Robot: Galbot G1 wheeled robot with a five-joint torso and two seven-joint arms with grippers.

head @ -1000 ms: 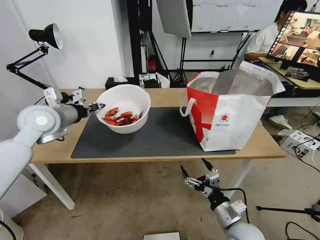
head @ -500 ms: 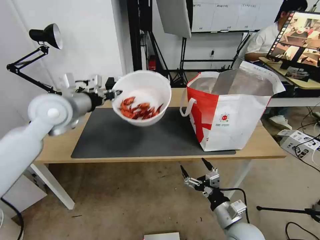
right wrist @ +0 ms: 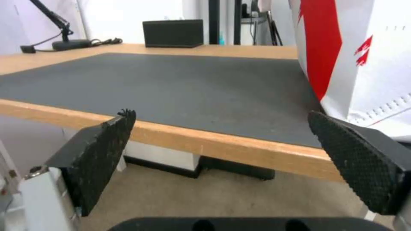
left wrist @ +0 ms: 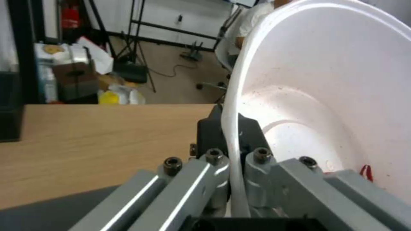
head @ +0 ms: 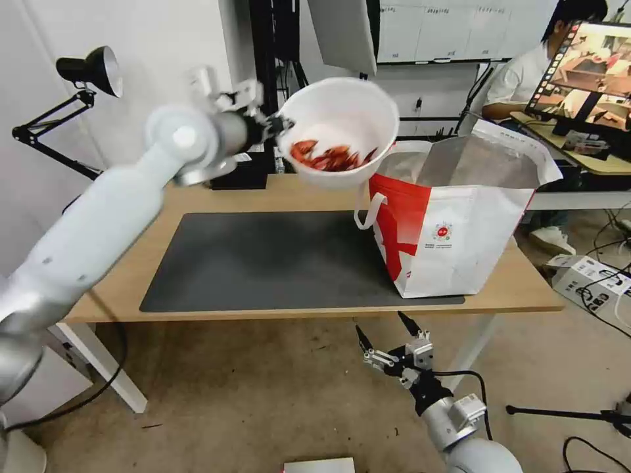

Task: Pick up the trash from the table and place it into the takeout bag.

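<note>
Bag interior partly visible. Left hand (head: 281,123) clamped on rim of white round plastic bowl (head: 342,112) with red scraps, raised beside boxy white-and-red takeout bag (head: 460,223). Right hand (head: 384,338) spread wide, empty, below light-wood surface (head: 105,289).

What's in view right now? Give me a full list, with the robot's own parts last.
Bowl: one, white, red scraps inside, held in the air beside the bag's near top corner.
Bag: one, white with red panel, foil lining, standing open on the table's right end.
Mat: one, dark grey, flat on the table.
Table: one, light wood, white legs.
Tissue box: one, black, at the table's back edge.
Desk lamp: one, black, far left.
Left gripper: fingers shut on the bowl's rim.
Right gripper: fingers open, low in front of the table's edge.
</note>
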